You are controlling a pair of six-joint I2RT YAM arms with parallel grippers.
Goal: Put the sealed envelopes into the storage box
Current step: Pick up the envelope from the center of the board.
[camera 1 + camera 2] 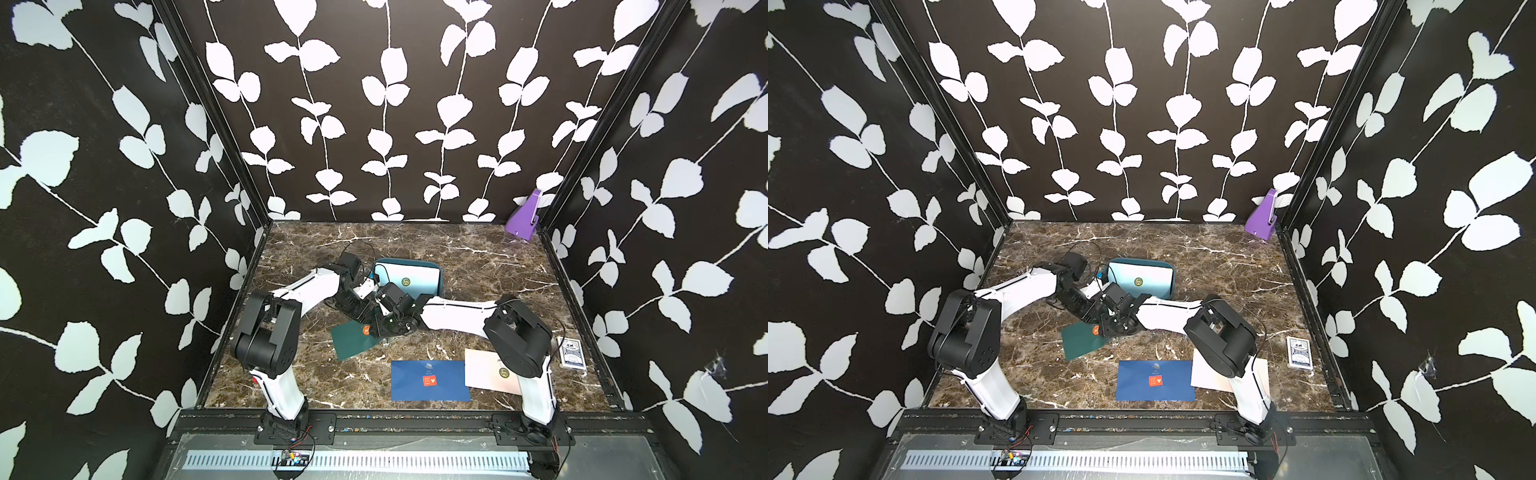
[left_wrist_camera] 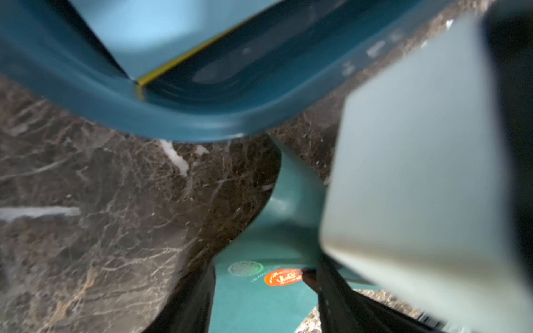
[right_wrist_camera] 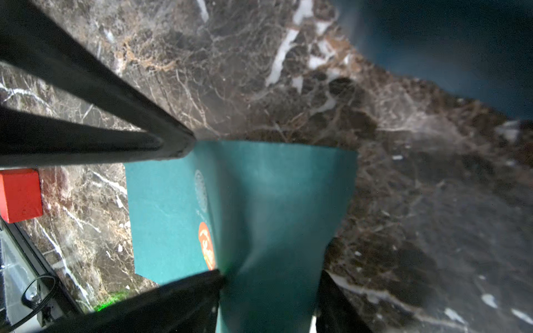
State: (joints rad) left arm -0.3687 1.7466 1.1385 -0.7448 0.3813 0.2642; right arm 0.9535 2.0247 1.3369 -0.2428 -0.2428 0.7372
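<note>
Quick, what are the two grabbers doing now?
Left gripper: cannot tell; its jaws sit at a corner of the dark green envelope.
Right gripper: closing on the dark green envelope.

Left arm: white shell links between bulky black joint housings; small red block on the table beside the upright link.
Right arm: same build, white links and rounded black joints.
Base plates: flat, black, fixed with silver screws.
Cables: thin black loops along both arms; red wire at the left base.
Fingers: black, long, tapering.
</note>
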